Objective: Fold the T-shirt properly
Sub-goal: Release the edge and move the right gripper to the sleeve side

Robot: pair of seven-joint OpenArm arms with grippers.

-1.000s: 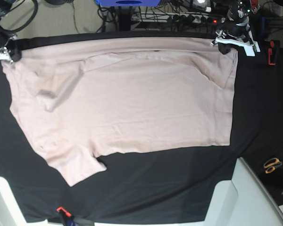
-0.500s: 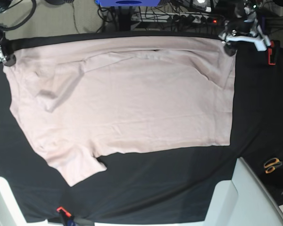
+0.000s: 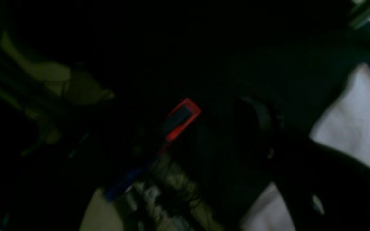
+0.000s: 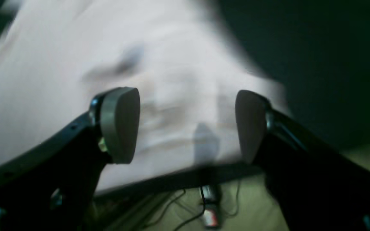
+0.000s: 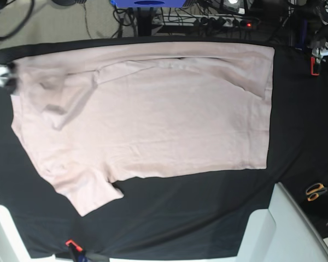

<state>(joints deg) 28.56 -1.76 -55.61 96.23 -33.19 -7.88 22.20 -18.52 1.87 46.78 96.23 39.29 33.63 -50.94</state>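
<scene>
Left gripper (image 5: 323, 48): a second ago it was pinched on the T-shirt (image 5: 153, 123) at the far corner on the base view's right; half a second ago lifted just off that corner; now let go, carried out past the shirt's edge to the frame's right margin, well apart from the cloth; the freed corner lies flat on the black table cover (image 5: 300, 136).

Right gripper (image 4: 186, 125): was clamped at the shirt's far corner on the base view's left; now released, jaws spread wide with the pads (image 4: 120, 123) apart over pink fabric; in the base view it has slid toward the left frame edge; sleeve folds near that corner have settled slightly.
</scene>
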